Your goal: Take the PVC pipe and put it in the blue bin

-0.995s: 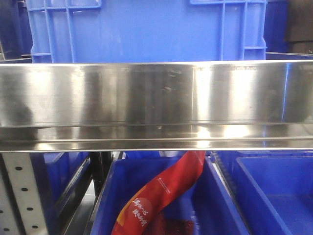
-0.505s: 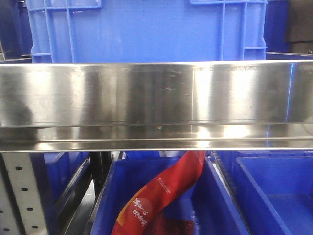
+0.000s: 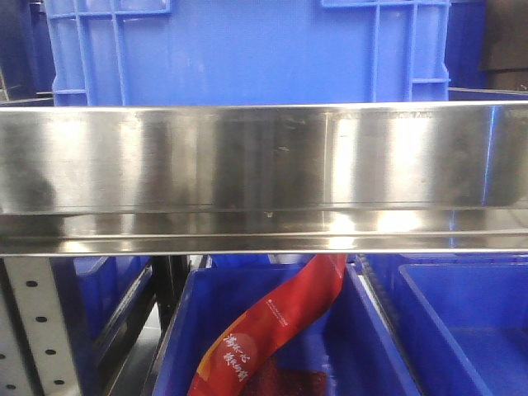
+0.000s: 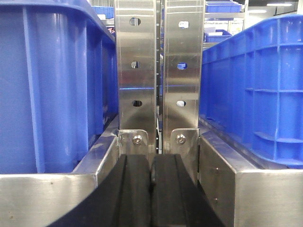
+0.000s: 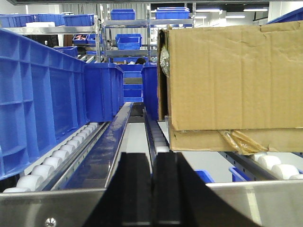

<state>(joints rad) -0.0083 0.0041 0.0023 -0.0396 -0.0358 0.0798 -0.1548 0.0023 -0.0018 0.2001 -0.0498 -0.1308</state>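
Two black end effectors noted nearest the wrist cameras. Left end effector (image 4: 151, 189): matte black fingers (image 4: 132, 194) pressed together along a thin vertical seam, nothing between them. Right end effector (image 5: 152, 194): same smooth black finish, fingers (image 5: 135, 194) closed flat against each other, likewise gripping nothing.

Just beyond the left end effector, brushed stainless rail (image 4: 47, 198) with two bolted brackets, then paired perforated steel uprights (image 4: 158, 71) standing side by side. Ribbed blue plastic bin (image 4: 47, 85) to the left of the uprights, second ribbed blue bin (image 4: 255, 90) to the right.

Beyond the right end effector, polished steel lip (image 5: 52, 208), then white roller track (image 5: 61, 156) running away beside a glossy blue rail. Tall ribbed blue crate wall (image 5: 38, 104) on the left; creased brown cardboard box (image 5: 232, 80) on the right, resting on rollers, bottom flap torn.

Front view: broad reflective stainless shelf edge (image 3: 264, 177) across the frame, ribbed blue crate (image 3: 247, 49) above. Below, open blue bin (image 3: 190, 330) holding a curved glossy red packet (image 3: 272, 330) with printed lettering; another blue bin (image 3: 462, 322) beside it.

PVC pipe not visible in any view.
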